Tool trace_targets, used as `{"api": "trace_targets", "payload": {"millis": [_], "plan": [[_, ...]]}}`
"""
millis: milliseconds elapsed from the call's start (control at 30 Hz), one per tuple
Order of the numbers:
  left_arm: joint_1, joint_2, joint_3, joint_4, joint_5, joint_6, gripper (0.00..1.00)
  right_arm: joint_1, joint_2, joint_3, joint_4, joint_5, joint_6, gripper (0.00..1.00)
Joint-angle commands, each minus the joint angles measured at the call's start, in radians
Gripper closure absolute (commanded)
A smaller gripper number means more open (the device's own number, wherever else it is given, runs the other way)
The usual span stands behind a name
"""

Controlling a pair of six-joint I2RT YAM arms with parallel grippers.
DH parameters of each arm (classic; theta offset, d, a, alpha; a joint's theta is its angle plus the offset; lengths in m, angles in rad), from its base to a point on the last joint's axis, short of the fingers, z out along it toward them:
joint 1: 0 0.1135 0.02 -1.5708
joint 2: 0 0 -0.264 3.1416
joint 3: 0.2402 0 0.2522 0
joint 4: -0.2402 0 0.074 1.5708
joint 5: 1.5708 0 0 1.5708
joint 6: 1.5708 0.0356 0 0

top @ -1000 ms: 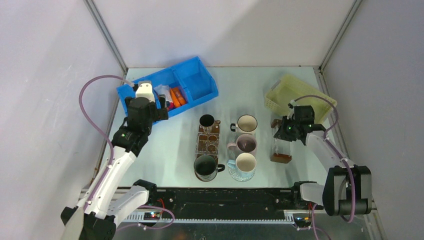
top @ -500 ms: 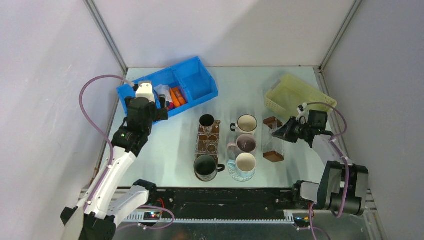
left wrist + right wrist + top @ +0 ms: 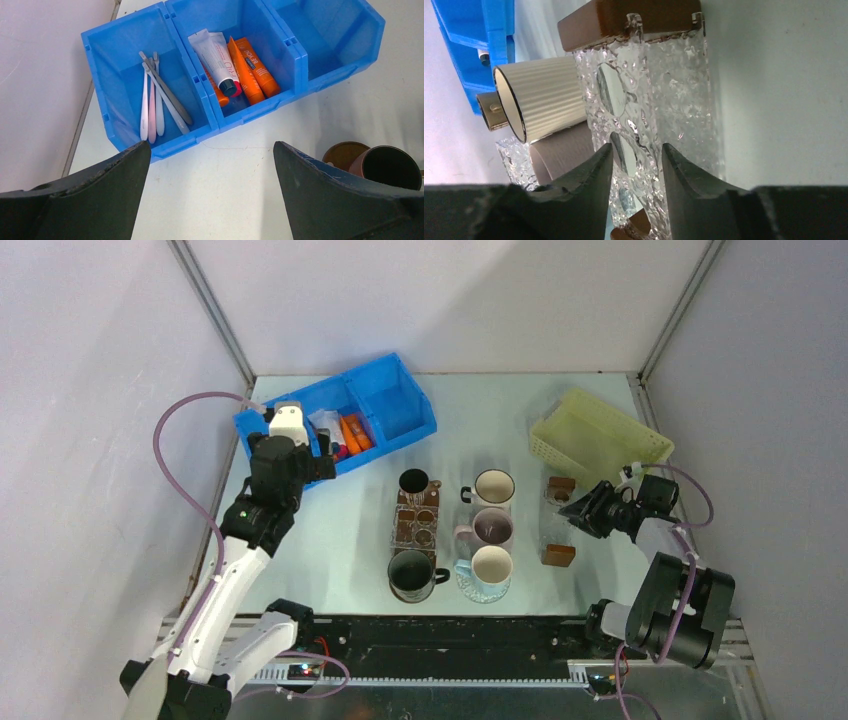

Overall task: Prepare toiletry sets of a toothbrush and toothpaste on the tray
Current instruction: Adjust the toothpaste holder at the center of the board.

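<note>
Several toothbrushes (image 3: 155, 105), grey and pale pink, lie in the left compartment of the blue bin (image 3: 200, 132). Orange toothpaste tubes (image 3: 252, 67) and a white one (image 3: 217, 55) fill the middle compartment. My left gripper (image 3: 211, 146) hangs open over bare table just in front of the bin, holding nothing. My right gripper (image 3: 636, 147) is open, jaws a little apart, right against a clear textured holder with brown ends (image 3: 659, 100) that lies on the table (image 3: 553, 525). I cannot tell which thing is the tray.
A pale yellow basket (image 3: 600, 435) stands at the back right. Mugs cluster mid-table: three light ones (image 3: 492, 528) and two dark ones (image 3: 410, 573). Another clear brown-ended holder (image 3: 415, 525) lies between the two dark mugs.
My right gripper has opened and drawn back to the right, letting go of the clear holder, which now lies flat. The left arm has not moved.
</note>
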Motion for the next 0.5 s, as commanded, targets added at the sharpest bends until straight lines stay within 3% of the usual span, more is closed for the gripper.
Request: {"api": "trace_targets", "payload": {"millis": [0,167,300,367,400,467], "plan": [[0.006,-0.007,0.003,0.026,0.019,0.012,0.0,-0.004,-0.105,-0.003,-0.017,0.064,-0.015,0.52],[0.005,-0.01,-0.001,0.027,0.012,0.012,0.0,0.04,-0.232,-0.002,-0.071,0.205,-0.016,0.42],[0.006,-0.006,0.0,0.028,0.012,0.011,0.0,0.101,-0.35,0.025,-0.158,0.417,-0.032,0.3],[0.006,-0.002,0.001,0.028,0.013,0.011,0.0,0.17,-0.376,0.052,-0.205,0.538,-0.04,0.2],[0.005,-0.003,0.0,0.028,0.014,0.011,0.0,0.233,-0.383,0.062,-0.216,0.621,-0.044,0.09],[0.005,0.0,0.002,0.028,0.012,0.011,0.0,0.328,-0.379,0.094,-0.248,0.758,-0.05,0.01]]}}
